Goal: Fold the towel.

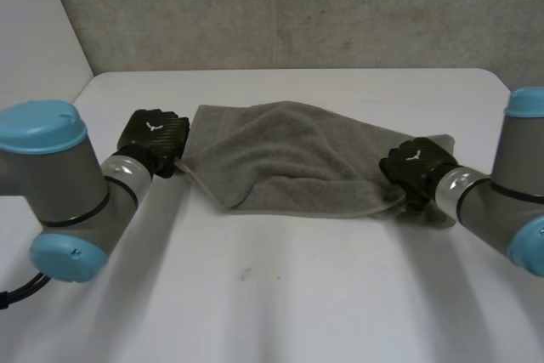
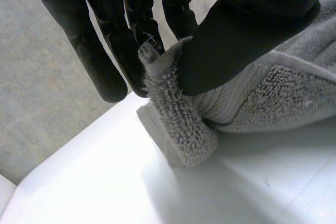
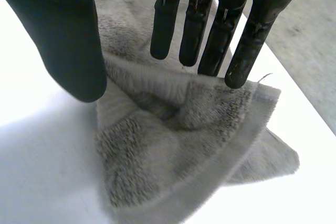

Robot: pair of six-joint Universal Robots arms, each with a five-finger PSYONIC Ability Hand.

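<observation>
Only roughly doubled so far, judging by the grey towel (image 1: 289, 159) lying rumpled across the white surface (image 1: 297, 295), layers slack and near hem crooked; squaring up and further folds probably left. Pinched at the left corner between thumb and fingers of the left hand (image 1: 153, 138); at the right end, right hand (image 1: 412, 167) poised over the bunched cloth, straight fingers apart from the thumb. Thick looped terry, flat woven band, soft rounded folds.

Soft, rather dim light falls on the white counter (image 1: 297, 295), which glares pale in both wrist views (brightest beside the towel (image 1: 280, 155)); the towel's folds hold shallow shadows.
</observation>
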